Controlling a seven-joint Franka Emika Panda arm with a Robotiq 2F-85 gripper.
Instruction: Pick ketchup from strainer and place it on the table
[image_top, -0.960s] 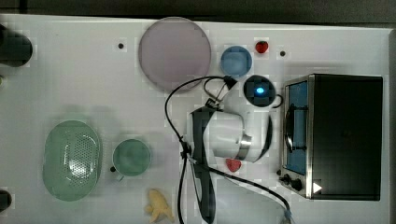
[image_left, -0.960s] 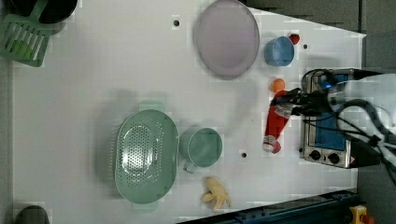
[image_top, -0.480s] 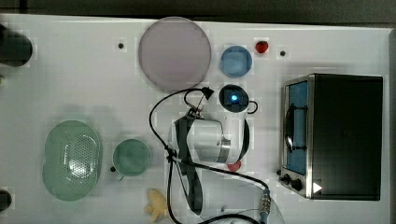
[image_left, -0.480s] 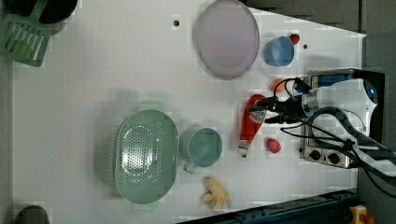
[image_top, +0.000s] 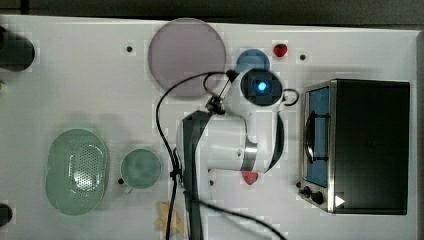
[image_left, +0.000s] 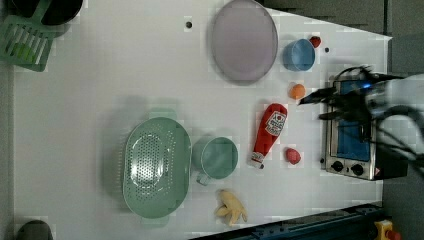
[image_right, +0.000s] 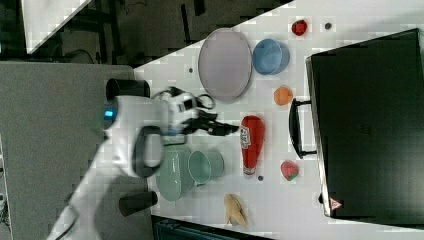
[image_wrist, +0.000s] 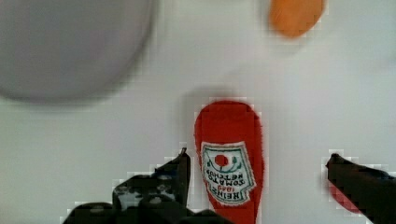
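In the left view, the strainer (image_left: 157, 167) sits empty at left, beside a green cup (image_left: 219, 158); right of the cup the ketchup (image_left: 269, 133) lies flat on the table (image_left: 100, 85). The top view has the arm covering that spot. In the wrist view the gripper (image_wrist: 261, 175) spreads wide, gripping nothing, fingers (image_wrist: 180, 170) flanking the bottle.

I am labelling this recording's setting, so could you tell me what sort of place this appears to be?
Probably a robot lab's mock kitchen. On a white table with small holes lie a ketchup bottle, a green strainer and a toaster oven, under a robot arm with an open gripper.
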